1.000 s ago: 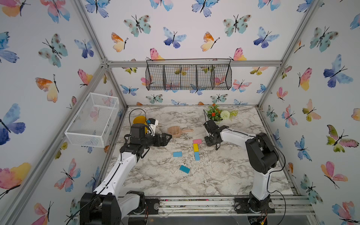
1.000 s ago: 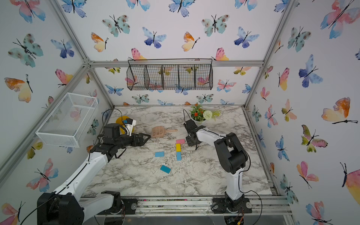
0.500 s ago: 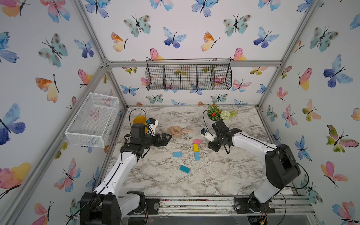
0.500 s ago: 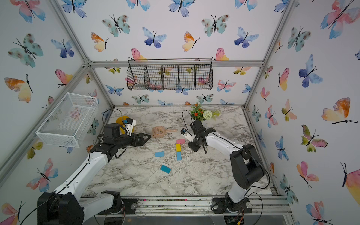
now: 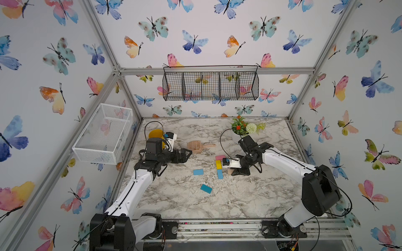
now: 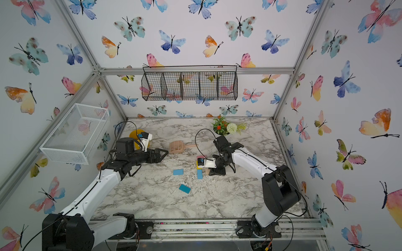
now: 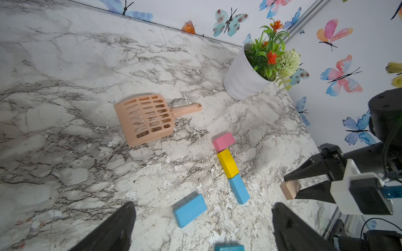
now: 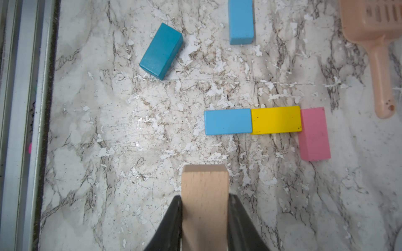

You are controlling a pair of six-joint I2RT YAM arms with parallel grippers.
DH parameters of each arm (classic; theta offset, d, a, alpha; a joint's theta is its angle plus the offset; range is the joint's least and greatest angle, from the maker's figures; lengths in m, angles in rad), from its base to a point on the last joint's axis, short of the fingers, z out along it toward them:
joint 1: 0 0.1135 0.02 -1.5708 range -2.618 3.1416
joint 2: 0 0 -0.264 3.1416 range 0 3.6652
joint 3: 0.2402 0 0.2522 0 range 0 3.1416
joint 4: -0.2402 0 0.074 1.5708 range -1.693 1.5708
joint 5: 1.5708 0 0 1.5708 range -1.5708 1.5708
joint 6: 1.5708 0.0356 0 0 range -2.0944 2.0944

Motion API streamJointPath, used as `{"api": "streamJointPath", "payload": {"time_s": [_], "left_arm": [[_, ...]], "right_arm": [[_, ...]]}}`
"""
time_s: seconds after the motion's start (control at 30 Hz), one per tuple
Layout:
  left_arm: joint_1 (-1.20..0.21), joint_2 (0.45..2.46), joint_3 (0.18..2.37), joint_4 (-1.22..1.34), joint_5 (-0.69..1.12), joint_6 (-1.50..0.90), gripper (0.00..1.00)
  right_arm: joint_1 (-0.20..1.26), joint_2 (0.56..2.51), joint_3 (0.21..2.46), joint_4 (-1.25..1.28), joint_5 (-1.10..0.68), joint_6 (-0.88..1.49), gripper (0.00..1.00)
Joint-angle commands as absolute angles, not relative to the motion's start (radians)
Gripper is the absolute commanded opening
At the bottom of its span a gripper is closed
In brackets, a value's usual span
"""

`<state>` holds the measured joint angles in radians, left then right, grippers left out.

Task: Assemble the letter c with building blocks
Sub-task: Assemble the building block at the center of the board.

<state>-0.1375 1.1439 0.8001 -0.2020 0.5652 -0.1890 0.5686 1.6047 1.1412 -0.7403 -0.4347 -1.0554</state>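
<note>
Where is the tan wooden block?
Right wrist view: the tan wooden block is clamped in the right gripper, near the light blue block adjoining the yellow block.

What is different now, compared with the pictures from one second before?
The right pincer, shut on the tan block, moved toward the front of the table and is now beside the row's light blue block. Unchanged: the open left pincer, pink block, yellow block, teal block, loose light blue block.

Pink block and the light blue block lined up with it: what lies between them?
The yellow block, end to end with the blue block, its other end against the pink block; clearest in the right wrist view.
</note>
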Motion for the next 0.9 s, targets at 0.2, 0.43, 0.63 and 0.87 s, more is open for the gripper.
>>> {"api": "streamJointPath", "payload": {"time_s": [0.2, 0.43, 0.63, 0.87], "left_arm": [[-0.131, 1.152, 0.789, -0.195, 0.579, -0.192, 0.98], [-0.131, 1.150, 0.786, -0.197, 0.570, -0.186, 0.98], [-0.130, 1.147, 0.781, -0.196, 0.569, -0.180, 0.98], [-0.130, 1.164, 0.782, -0.196, 0.577, -0.184, 0.98]], "right_arm": [[0.641, 1.658, 1.118, -0.698, -0.436, -1.132, 0.03], [0.675, 1.692, 1.096, -0.629, -0.406, -1.078, 0.03], [0.678, 1.732, 1.075, -0.563, -0.426, -0.997, 0.03], [0.687, 1.738, 1.032, -0.490, -0.434, -0.999, 0.03]]}}
